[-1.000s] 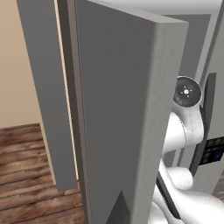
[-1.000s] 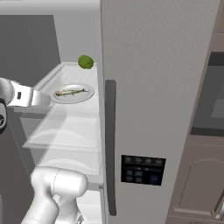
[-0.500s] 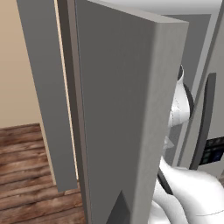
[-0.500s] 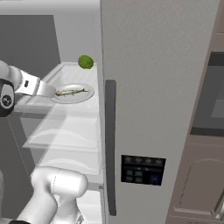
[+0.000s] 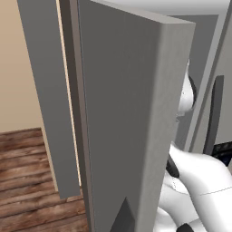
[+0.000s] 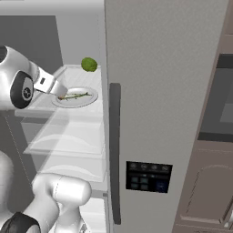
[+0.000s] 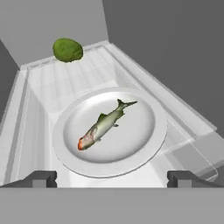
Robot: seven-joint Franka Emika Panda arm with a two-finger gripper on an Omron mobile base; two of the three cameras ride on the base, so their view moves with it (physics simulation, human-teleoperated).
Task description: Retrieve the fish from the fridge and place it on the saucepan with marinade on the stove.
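The fish [image 7: 105, 124] lies on a white plate [image 7: 151, 148] on an upper white shelf inside the open fridge [image 6: 159, 91]. It is slim and greenish-grey with a reddish head. My gripper [image 7: 113, 179] is open at the plate's near rim, its fingertips [image 7: 41, 178] wide apart, touching nothing. From the right base view the gripper [image 6: 59, 92] sits at the left edge of the plate [image 6: 88, 101], next to the fish [image 6: 75, 95]. The saucepan, marinade and stove are out of view.
A round green fruit [image 7: 68, 49] rests at the back of the same shelf [image 6: 89, 64]. The open fridge door [image 5: 127, 113] stands close on my left. The shut right door with its dark handle [image 6: 114, 150] flanks the shelves; more white shelves [image 6: 68, 141] lie below.
My hand has moved forward into the fridge, up to the plate's edge. The gripper has stayed open and the fish has not moved.
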